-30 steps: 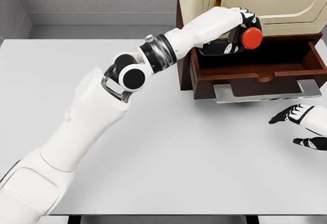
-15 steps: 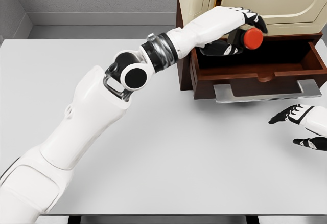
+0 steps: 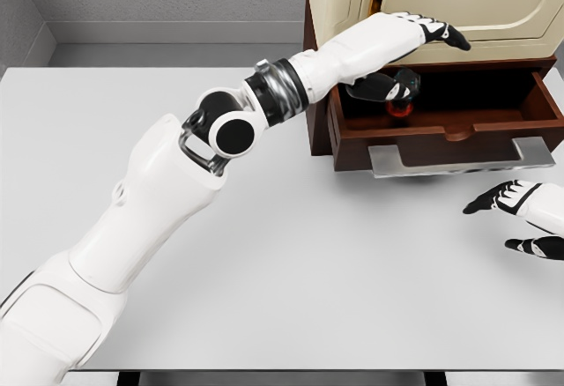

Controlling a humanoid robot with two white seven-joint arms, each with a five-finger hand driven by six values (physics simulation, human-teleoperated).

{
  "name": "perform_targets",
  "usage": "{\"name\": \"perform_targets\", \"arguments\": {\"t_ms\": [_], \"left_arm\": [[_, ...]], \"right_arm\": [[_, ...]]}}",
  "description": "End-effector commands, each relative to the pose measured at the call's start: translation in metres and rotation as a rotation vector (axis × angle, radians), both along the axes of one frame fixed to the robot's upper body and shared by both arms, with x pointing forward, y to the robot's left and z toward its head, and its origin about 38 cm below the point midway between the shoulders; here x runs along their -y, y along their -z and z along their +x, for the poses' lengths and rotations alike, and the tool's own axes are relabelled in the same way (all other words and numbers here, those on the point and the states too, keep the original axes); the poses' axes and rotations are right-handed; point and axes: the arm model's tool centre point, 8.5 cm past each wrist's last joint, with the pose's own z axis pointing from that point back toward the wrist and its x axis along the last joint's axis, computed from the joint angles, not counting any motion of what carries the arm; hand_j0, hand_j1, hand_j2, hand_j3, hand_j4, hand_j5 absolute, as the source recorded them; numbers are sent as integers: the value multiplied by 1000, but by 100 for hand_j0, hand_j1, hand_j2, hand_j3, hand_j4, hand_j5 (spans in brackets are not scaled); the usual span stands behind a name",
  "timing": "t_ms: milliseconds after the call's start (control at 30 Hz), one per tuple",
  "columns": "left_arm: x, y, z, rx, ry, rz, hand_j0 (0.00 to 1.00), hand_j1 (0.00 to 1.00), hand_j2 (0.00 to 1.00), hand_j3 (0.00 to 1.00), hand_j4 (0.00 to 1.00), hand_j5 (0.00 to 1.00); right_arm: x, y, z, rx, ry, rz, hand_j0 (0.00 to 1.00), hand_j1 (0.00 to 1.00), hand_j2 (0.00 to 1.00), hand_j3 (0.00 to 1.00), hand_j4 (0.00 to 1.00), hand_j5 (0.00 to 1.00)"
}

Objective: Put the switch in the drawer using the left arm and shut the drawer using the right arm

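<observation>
Left hand (image 3: 414,38) has opened, dropping the switch (image 3: 402,95) into the drawer (image 3: 445,130).

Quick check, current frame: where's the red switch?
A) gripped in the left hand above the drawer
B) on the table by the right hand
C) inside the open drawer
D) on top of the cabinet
C: the switch lies inside the open drawer, below the left robot hand, whose fingers are spread and hold nothing.
</observation>
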Motion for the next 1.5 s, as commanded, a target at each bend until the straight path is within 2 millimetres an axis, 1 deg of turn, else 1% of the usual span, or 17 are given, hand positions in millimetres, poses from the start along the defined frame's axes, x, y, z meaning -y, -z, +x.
{"name": "perform_targets", "arguments": {"t_ms": [0,67,100,167,333,400,467,500,633,733,800,833,967,1033,1133,1233,1467], "left_arm": [[3,0,-4,13,26,1,82,82,82,82,82,82],[9,-4,-17,60,87,2,85,85,85,85,85,85],[0,-5,-26,121,134,24,85,85,85,85,85,85],[-22,-12,-44,226,203,47,96,96,96,96,96,96],[-57,-21,-61,340,252,99,97,97,97,97,97,97],[-84,-37,-70,457,315,97,97,97,97,97,97,97],[-115,-38,-69,403,333,68,97,97,97,97,97,97],[-134,-29,-67,342,314,64,100,100,100,100,100,100],[-260,-15,-56,236,33,121,100,100,100,100,100,100],[-360,22,-55,129,-276,104,100,100,100,100,100,100],[-405,45,-53,51,-411,84,100,100,100,100,100,100],[-414,58,-55,13,-436,89,100,100,100,100,100,100],[-427,106,-66,-106,-478,148,100,100,100,100,100,100],[-409,126,-64,-107,-475,174,100,100,100,100,100,100],[-394,131,-61,-98,-461,165,100,100,100,100,100,100],[-392,135,-61,-108,-463,151,100,100,100,100,100,100],[-392,138,-62,-115,-465,144,100,100,100,100,100,100]], "right_arm": [[0,-1,0,-1,2,5,78,78,78,78,78,78],[0,-1,0,0,2,6,78,78,78,78,78,78],[0,-1,0,0,2,6,78,78,78,78,78,78],[0,0,0,-2,2,6,78,78,78,78,78,78],[0,0,0,-2,2,7,79,79,79,79,79,79],[0,-3,2,6,1,7,79,79,79,79,79,79],[-1,-4,3,10,1,9,79,79,79,79,79,79],[-1,-4,3,10,1,10,79,79,79,79,79,79],[-1,-3,3,10,2,12,79,79,79,79,79,79],[-1,-3,2,10,3,16,77,77,77,77,77,77],[-1,-3,2,10,4,17,77,77,77,77,77,77],[-1,-3,2,11,5,17,77,77,77,77,77,77],[-1,-1,2,11,7,21,75,75,75,75,75,75],[-1,-1,2,10,7,23,75,75,75,75,75,75],[-2,0,2,10,8,26,74,74,74,74,74,74],[-3,0,3,20,9,36,72,72,72,72,72,72],[-12,3,9,76,25,87,81,81,81,81,81,81]]}}
